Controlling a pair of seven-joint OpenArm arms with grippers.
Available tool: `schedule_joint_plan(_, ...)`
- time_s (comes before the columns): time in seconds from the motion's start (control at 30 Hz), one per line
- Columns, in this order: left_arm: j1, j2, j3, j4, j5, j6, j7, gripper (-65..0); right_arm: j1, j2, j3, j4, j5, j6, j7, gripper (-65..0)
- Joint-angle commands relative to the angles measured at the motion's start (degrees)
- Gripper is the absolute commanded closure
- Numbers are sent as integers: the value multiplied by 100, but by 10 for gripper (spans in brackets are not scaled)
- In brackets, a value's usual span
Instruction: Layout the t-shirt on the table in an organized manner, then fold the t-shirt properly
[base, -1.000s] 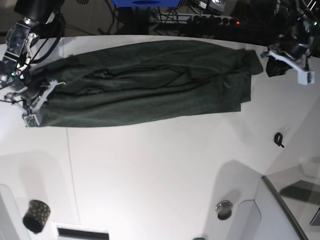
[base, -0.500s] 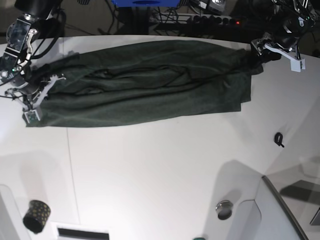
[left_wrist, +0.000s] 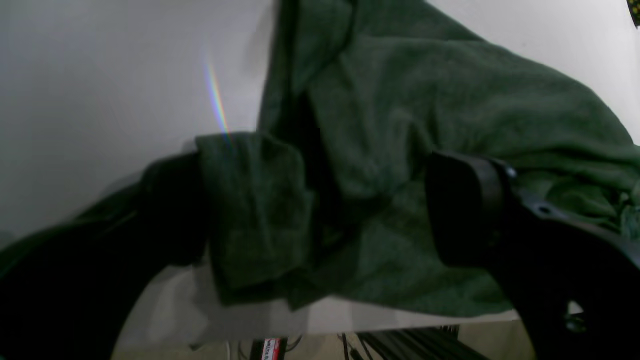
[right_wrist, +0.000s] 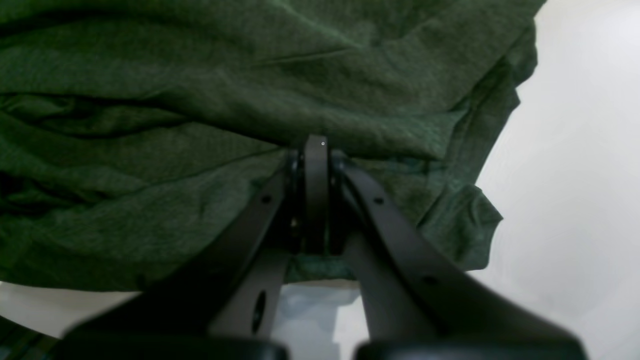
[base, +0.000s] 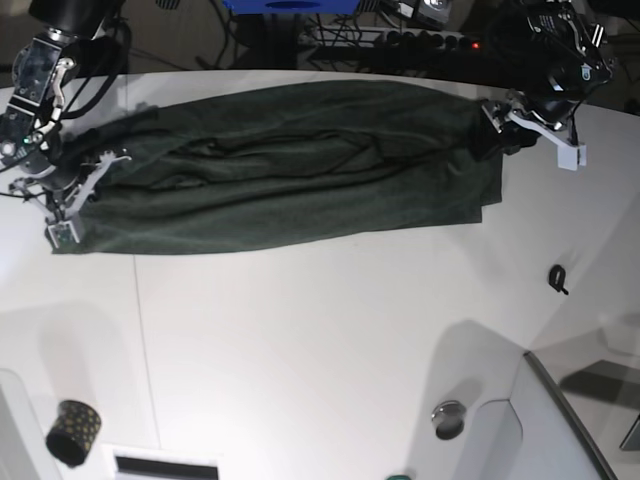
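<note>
Base view: t-shirt (base: 290, 165) bunched lengthwise across table (base: 320, 340), 9 to 2 o'clock. Right gripper (base: 62, 200) shut just above it; left gripper (base: 515, 125) spread wide around a sleeve. Risk: shallow bite slips.

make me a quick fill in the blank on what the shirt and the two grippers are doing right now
1. The t-shirt lying on the table is dark ____ in colour.
2. The right gripper has its jaws ____ just above the shirt's fabric.
3. The left gripper has its jaws ____, with a shirt corner lying between them.
4. In the base view the shirt lies nearer the table's ____ edge.

Missing words: green; shut; open; far
</note>
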Motion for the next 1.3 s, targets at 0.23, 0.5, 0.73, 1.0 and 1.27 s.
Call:
schedule_joint_plan(0.23, -466, 75, 10, -963, 682, 45, -54, -429, 54, 43, 17, 310, 53, 32, 84, -5)
schedule_joint_plan(0.5, -484, -83, 617, -1543, 673, 45, -1179, 0, 54, 43, 17, 468, 53, 32, 84, -5)
schedule_joint_plan(0.73, -326, -224, 45, -286, 682, 45, -1188, 0, 36, 43, 26, 450, 53, 32, 84, -5)
schedule_joint_plan(1.0, 255, -294, 54, 1815, 690, 45, -1179, 0, 28, 43, 26, 450, 53, 32, 84, -5)
schedule_joint_plan(1.27, 914, -39, 1302, 2729, 690, 761, -1188, 0, 28, 43, 26, 468, 53, 32, 75, -5)
